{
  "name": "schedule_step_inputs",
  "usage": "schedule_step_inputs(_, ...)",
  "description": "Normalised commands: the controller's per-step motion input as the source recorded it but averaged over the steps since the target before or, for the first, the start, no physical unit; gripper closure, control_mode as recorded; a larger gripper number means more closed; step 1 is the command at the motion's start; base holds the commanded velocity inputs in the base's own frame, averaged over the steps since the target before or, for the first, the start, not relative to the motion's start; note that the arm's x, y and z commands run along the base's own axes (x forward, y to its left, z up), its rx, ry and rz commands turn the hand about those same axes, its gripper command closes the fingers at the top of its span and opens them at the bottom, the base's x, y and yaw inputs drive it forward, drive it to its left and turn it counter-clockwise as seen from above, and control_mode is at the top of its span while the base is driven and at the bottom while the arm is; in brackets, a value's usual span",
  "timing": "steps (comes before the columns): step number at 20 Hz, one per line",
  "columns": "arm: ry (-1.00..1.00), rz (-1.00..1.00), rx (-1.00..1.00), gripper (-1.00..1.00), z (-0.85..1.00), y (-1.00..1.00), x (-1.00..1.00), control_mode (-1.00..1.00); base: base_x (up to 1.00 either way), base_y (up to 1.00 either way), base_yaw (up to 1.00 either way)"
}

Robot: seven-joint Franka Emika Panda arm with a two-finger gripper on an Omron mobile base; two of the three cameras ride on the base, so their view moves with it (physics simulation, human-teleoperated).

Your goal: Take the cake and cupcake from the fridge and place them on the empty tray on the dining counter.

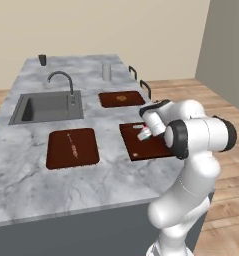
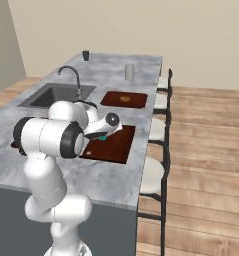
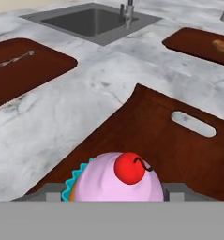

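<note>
Cupcake [image 3: 114, 180] sits between end effector [image 3: 115, 196] fingers (over tray [image 3: 179, 154]).

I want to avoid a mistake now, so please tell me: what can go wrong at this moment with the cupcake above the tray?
1. The cupcake sits between the gripper fingers over the tray; released while not yet resting on the tray, it might tip or roll.
2. It seems close to the tray's left edge, so it could end up on the dining counter instead.
</note>
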Motion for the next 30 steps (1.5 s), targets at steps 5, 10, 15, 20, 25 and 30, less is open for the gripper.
schedule_step_inputs(5, 0.00, 0.00, 0.00, 1.00, -0.24, 0.00, 0.32, -1.00, 0.00, 0.00, 0.00)
schedule_step_inputs(10, 0.00, 0.00, 0.00, 1.00, -0.22, 0.00, 0.30, -1.00, 0.00, 0.00, 0.00)
schedule_step_inputs(15, 0.00, 0.00, 0.00, 1.00, -0.21, 0.00, 0.31, -1.00, 0.00, 0.00, 0.00)
schedule_step_inputs(20, 0.00, 0.00, 0.00, 1.00, -0.21, 0.00, 0.29, -1.00, 0.00, 0.00, 0.00)
schedule_step_inputs(25, -0.01, 0.00, 0.00, 1.00, -0.30, 0.01, 0.26, -1.00, 0.00, 0.00, 0.00)
schedule_step_inputs(30, -0.03, 0.00, 0.00, 1.00, -0.37, 0.03, 0.21, -1.00, 0.00, 0.00, 0.00)
